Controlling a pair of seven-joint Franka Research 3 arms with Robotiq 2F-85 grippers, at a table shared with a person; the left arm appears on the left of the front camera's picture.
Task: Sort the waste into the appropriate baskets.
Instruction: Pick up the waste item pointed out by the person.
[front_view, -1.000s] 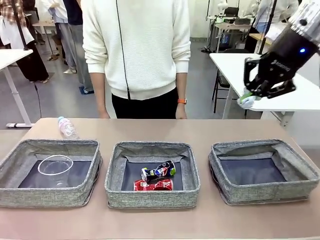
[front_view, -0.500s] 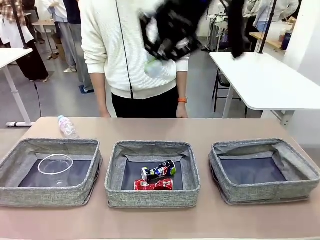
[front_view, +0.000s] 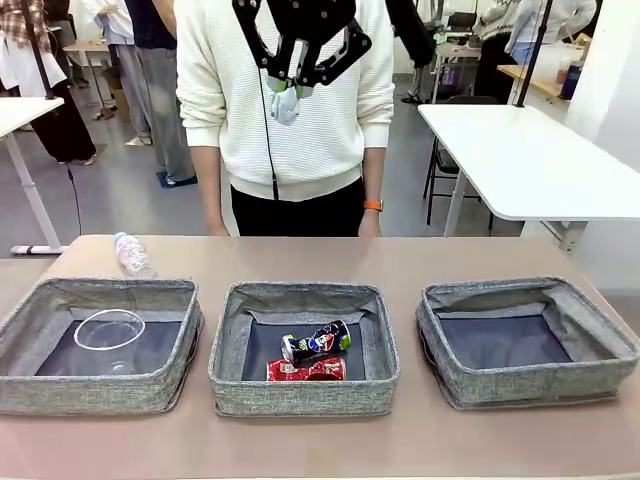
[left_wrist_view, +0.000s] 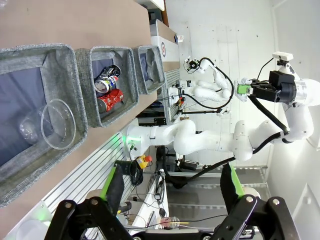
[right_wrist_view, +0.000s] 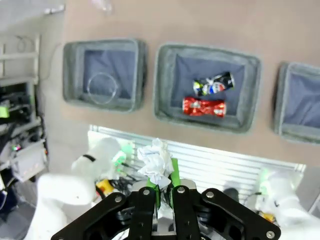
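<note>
High above the table's near edge, in front of the person, my right gripper (front_view: 292, 82) is shut on the crumpled white paper ball (front_view: 285, 104). The right wrist view looks straight down past the ball (right_wrist_view: 156, 163) in its pads. Three grey baskets stand in a row. The left one (front_view: 100, 289) holds a clear plastic cup (front_view: 110, 330). The middle one (front_view: 305, 293) holds a dark printed can (front_view: 318, 342) and a crushed red can (front_view: 306, 370). The right one (front_view: 520, 291) has a bare dark bottom. A clear plastic bottle (front_view: 133, 255) lies on the table behind the left basket. My left gripper (left_wrist_view: 172, 192) is open, off the table's near side.
A person in a white sweater (front_view: 300, 120) stands at the table's far edge, arms down. A white table (front_view: 530, 160) stands behind on the right. The left wrist view shows the right arm (left_wrist_view: 280, 95) raised high, far from the baskets.
My right gripper has swung from the upper right across to the upper middle, still carrying the paper ball. The baskets and their contents have not moved.
</note>
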